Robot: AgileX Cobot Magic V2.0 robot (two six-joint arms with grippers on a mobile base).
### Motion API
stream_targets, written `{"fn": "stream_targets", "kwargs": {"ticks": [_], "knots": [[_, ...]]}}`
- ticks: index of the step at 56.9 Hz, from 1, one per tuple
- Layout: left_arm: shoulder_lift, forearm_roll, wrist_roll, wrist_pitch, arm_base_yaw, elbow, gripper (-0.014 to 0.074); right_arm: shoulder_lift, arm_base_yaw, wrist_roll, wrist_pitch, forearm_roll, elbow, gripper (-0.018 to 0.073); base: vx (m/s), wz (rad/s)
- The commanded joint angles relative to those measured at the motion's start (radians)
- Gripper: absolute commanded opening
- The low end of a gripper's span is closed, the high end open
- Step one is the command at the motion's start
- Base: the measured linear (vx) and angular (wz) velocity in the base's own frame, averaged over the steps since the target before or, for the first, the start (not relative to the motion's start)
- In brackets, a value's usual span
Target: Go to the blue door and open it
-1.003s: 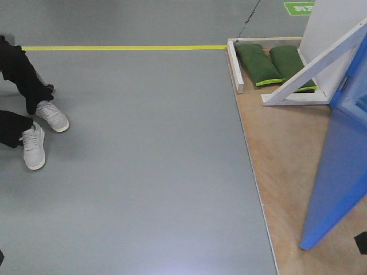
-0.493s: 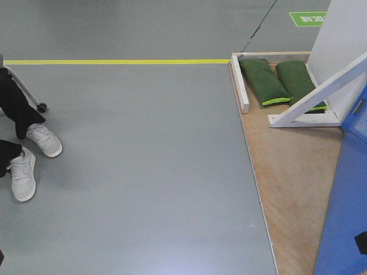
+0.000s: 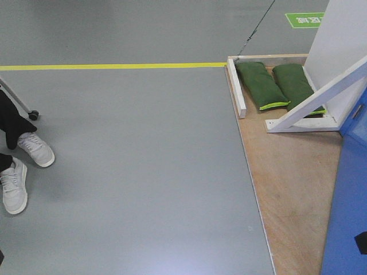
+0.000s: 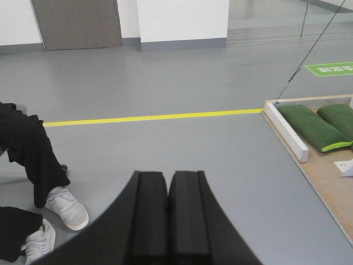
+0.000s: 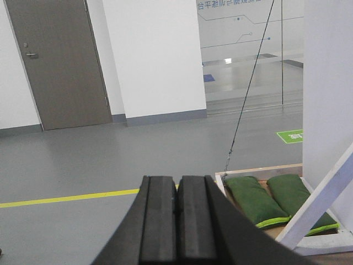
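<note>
The left gripper (image 4: 168, 178) is closed, its two black pads (image 4: 151, 215) pressed flat against each other with nothing between them, and it points forward and somewhat downward. The right gripper (image 5: 176, 181) is closed the same way and empty, aimed forward at a more level angle.

Matte black, curved outer edges: left hand (image 4: 168, 185), right hand (image 5: 176, 187).

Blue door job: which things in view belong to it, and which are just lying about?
Job: blue door, left gripper, right gripper.
Lying about: green sandbags, white brace, yellow floor line, person's shoes.
</note>
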Motion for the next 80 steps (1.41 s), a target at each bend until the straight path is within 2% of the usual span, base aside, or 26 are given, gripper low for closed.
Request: {"fn": "stream_targets", "kwargs": {"ticks": [1,14,25,39,51,62,74,80], "knots": [[-0.012,-0.003,-0.007,-0.085,-0.006,-0.026,0.0073,0.013,-0.006,-0.003,-0.083,-0.003,0.003,0.0012,0.04,-0.01],[-0.012,-0.003,-0.007,-0.085,-0.006,-0.026,0.0073,0.013,-0.006,-0.003,-0.083,-0.002,0.003,0.0012,0.01,0.00],[-0.012,-0.003,-0.007,-0.085,-0.006,-0.026,0.0073,0.014,-0.006,-0.003,-0.080,0.036,-0.009,0.0012,0.00,0.00],[-0.012,-0.003,-0.007,-0.085,-0.006,-0.026,0.0073,0.106,-0.006,-0.003,0.022,0.034,-0.178,0.0012,0.00,0.00],[-0.012,-0.003,-0.007,-0.085,-0.006,-0.026,0.0073,0.249,-0.006,-0.003,0.197,0.034,-0.469,0.0012,0.00,0.00],[-0.012,-0.003,-0.007,-0.085,-0.006,-0.026,0.0073,0.472,-0.006,-0.003,0.321,0.030,-0.833,0.0012,0.00,0.00],[-0.012,-0.003,-0.007,-0.085,-0.006,-0.026,0.0073,0.654,-0.006,-0.003,0.332,0.030,-1.200,0.0012,0.00,0.00],[-0.012,-0.003,-0.007,-0.085,-0.006,-0.026,0.0073,0.708,-0.002,-0.003,0.317,0.030,-1.332,0.0012,0.00,0.00]]}}
